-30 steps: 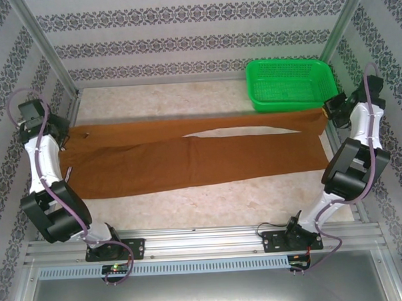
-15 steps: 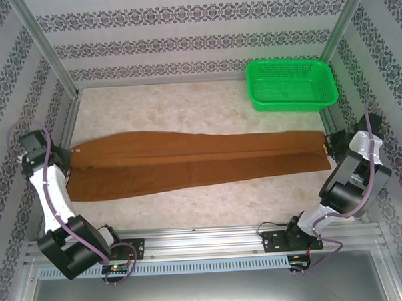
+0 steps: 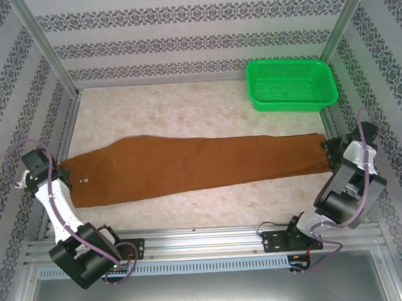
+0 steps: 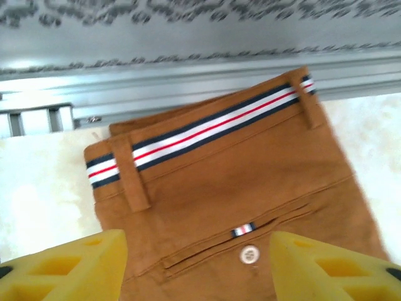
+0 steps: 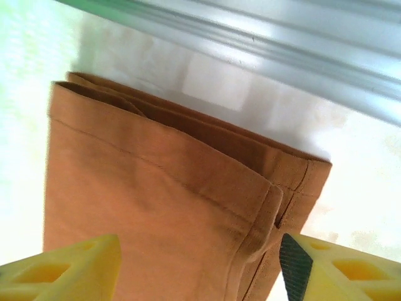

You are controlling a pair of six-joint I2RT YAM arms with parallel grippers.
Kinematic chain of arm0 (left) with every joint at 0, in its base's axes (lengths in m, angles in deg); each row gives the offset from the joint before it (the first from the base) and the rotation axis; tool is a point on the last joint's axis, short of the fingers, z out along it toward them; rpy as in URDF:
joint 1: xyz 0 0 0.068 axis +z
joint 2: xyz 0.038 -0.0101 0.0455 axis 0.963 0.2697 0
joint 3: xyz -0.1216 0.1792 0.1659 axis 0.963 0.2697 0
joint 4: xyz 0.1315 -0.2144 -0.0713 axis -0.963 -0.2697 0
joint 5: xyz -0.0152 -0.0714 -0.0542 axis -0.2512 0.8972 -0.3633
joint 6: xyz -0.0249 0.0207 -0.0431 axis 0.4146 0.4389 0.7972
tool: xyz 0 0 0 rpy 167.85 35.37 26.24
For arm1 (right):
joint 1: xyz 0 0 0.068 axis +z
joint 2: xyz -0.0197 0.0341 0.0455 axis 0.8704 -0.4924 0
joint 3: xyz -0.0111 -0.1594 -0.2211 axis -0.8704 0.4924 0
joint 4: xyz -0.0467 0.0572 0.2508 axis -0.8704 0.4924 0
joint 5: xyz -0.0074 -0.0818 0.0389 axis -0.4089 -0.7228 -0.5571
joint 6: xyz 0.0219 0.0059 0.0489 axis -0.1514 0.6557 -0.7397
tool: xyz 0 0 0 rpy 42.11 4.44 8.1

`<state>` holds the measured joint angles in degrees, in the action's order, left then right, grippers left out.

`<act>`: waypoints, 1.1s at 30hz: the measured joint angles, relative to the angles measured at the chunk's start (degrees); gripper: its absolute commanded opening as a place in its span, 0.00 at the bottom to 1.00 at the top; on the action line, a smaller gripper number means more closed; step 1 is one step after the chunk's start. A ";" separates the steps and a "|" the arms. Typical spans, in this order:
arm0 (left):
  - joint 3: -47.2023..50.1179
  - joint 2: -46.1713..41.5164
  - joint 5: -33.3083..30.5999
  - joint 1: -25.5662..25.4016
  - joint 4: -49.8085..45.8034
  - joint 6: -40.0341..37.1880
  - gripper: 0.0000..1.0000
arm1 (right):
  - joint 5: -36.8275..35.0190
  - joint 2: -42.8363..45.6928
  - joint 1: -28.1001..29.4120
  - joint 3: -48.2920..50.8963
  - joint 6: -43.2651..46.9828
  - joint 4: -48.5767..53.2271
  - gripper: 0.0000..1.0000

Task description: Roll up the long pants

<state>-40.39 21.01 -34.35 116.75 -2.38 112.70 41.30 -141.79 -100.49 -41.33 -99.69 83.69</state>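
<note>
Long pants [image 3: 188, 166] spanning table's [image 3: 179, 111] full width

**A:** Far side's wide open, bare table [image 3: 172, 108] running from the long pants [image 3: 188, 166] to the back wall [image 3: 196, 41].

**B:** Except the far right corner: the green basket [image 3: 291, 85] sits there, near the cuffs but apart.

**A:** The near side has a clear strip before the front rail [image 3: 205, 238].

**B:** The ends are tight! Left gripper [image 3: 72, 177] and right gripper [image 3: 329, 148] hang close by the side frames [image 3: 68, 123], jaws spread over the cloth.

long pants [image 4: 250, 188] partly hidden by the grippers
</note>
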 measured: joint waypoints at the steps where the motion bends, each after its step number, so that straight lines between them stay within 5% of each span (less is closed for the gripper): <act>1: -1.77 0.13 0.59 0.00 0.35 0.13 0.55 | -0.44 0.66 0.48 -0.63 -0.02 -0.07 0.71; 4: -5.49 0.17 4.90 -0.81 4.39 0.13 0.46 | -2.75 2.43 3.67 -2.25 -0.11 -0.11 0.69; 6: -5.75 0.55 7.69 -3.43 6.80 -0.31 0.35 | -4.09 3.89 8.81 -2.60 0.48 -0.28 0.55; 8: -5.16 1.90 9.81 -8.41 7.63 -1.38 0.07 | -5.18 4.98 16.65 -2.80 1.44 -0.66 0.00; 11: -0.28 4.52 13.09 -15.34 9.55 -3.87 0.00 | -6.93 4.83 29.27 -2.80 1.81 -1.36 0.00; 14: 6.38 7.52 15.69 -16.85 10.45 -4.74 0.00 | -6.80 2.49 34.86 -2.78 1.90 -1.79 0.00; 28: 4.11 27.96 16.41 -14.78 12.24 -4.98 0.00 | -8.00 -14.47 28.57 -3.89 3.10 2.32 0.02; 33: -0.57 33.20 16.70 -11.80 14.12 -3.78 0.00 | -8.33 -12.17 19.54 -2.29 3.06 1.62 0.45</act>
<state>-40.95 54.21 -17.65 104.94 11.74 108.91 32.97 -153.96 -80.95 -43.63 -96.63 85.31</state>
